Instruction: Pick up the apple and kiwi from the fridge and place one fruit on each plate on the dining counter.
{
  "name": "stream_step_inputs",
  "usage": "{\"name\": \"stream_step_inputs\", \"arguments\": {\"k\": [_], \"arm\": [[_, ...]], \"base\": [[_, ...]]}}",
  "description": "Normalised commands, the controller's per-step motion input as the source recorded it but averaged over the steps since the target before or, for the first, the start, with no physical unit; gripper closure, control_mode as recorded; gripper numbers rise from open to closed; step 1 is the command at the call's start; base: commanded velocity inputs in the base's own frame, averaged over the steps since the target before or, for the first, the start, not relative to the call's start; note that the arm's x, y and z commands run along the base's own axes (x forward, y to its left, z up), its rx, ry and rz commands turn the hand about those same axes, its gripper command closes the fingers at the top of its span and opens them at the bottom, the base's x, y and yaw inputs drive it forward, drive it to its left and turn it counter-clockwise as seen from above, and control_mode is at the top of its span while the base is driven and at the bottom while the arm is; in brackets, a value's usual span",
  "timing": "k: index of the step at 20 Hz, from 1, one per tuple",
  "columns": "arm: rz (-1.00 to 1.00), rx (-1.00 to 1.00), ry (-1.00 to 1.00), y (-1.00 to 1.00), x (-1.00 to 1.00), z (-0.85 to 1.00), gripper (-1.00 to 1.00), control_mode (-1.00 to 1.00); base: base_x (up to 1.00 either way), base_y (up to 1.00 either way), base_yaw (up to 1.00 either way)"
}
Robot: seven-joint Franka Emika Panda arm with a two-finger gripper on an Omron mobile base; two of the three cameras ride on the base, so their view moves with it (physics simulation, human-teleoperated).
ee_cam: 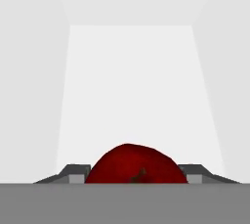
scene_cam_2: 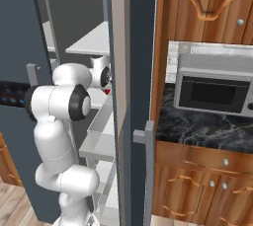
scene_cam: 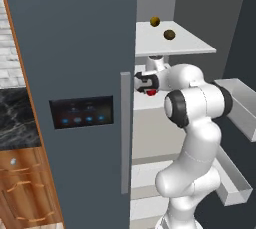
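Pinching the apple (ee_cam: 135, 165) between both fingertips of the pincer (scene_cam: 150, 90) at its widest girth, likely firm, light and glossy enough to slip, with pale fridge (scene_cam: 70, 48) shelf beyond and the kiwi (scene_cam: 169, 34) one shelf above.

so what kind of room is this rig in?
A kitchen, rendered. The open fridge has pale shelves, a microwave sits on a black marble wall counter, and carved wooden cabinets stand below. The end effector holds a red apple inside the fridge.
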Motion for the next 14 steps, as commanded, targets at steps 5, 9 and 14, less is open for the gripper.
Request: {"name": "stream_step_inputs", "arguments": {"k": [5,9,14], "arm": [[0.00,0.01,-0.16,-0.08,-0.87,-0.02,1.00,-1.00],[0.00,0.06,-0.15,-0.05,-0.98,0.04,1.00,-1.00],[0.02,0.08,-0.09,-0.03,-1.00,0.58,1.00,-1.00]], "base": [[0.00,0.00,0.00],[0.00,0.00,0.00],[0.00,0.00,0.00]]}}
